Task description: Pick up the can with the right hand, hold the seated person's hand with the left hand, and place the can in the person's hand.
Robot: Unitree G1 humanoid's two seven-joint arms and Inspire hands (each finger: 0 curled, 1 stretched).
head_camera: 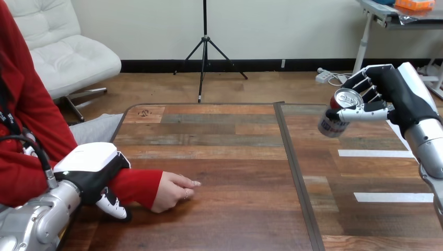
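Observation:
My right hand (pixel 389 97) is raised over the table's right part, fingers and thumb curled round a silver, red and blue can (pixel 334 116) that tilts with its top toward me. My left hand (pixel 91 167) lies over the person's red-sleeved forearm (pixel 133 185) at the lower left, just behind the wrist. Its thumb (pixel 114 206) curls round the near side of the sleeve. The person's hand (pixel 175 191) rests on the wooden table (pixel 219 151), palm down and loosely closed, holding nothing. The can is far to the right of that hand.
A dark seam (pixel 284 157) runs front to back across the table between the two halves. Two white tape strips (pixel 373 153) (pixel 392 197) lie on the right half under my right arm.

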